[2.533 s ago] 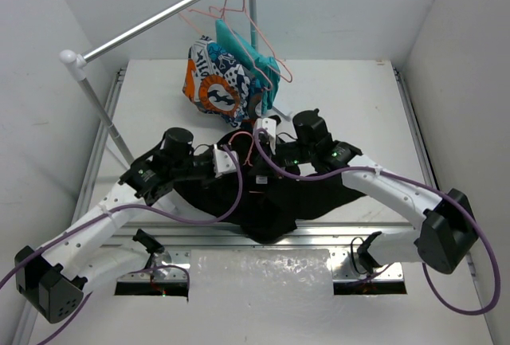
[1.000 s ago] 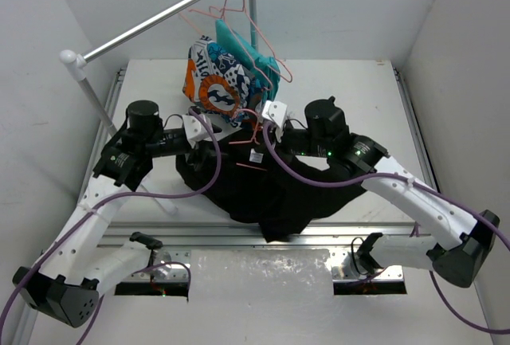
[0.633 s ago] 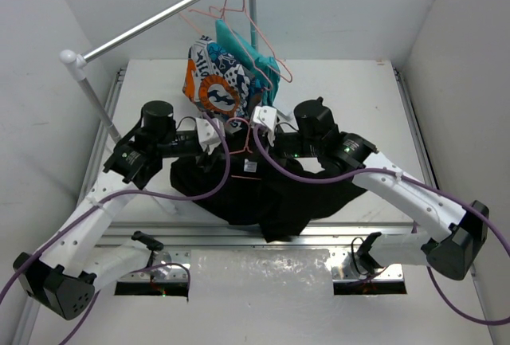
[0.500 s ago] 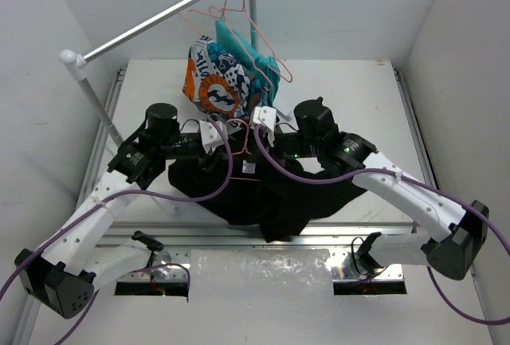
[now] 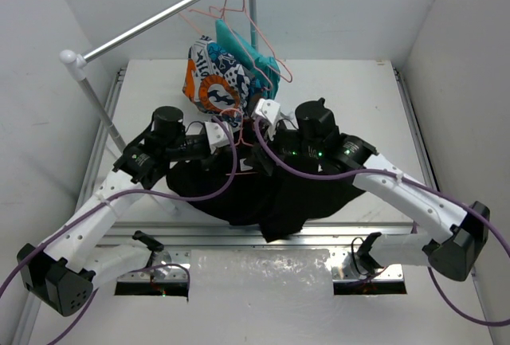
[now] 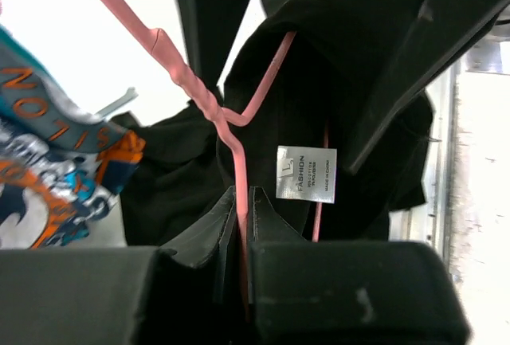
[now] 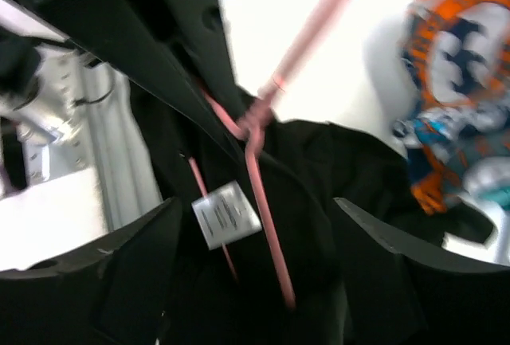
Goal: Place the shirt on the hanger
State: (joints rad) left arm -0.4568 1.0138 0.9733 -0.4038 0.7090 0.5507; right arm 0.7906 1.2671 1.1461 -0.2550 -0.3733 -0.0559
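Note:
The black shirt lies bunched on the table between both arms, and its white neck label shows in the left wrist view. The pink wire hanger rises out of the shirt's neck opening. My left gripper is shut on the hanger's wire just below the twisted neck, left of the collar. My right gripper stands open around the same hanger and the label, touching neither; it sits just above the collar.
An orange-white-blue patterned garment and a teal garment hang behind the shirt from a slanted white rail, beside spare pink hangers. The rail's near post stands left of my left arm. A metal rail edges the table's front.
My left gripper has moved right to the shirt's neck and shut on the hanger wire. My right gripper has opened and let the hanger go.

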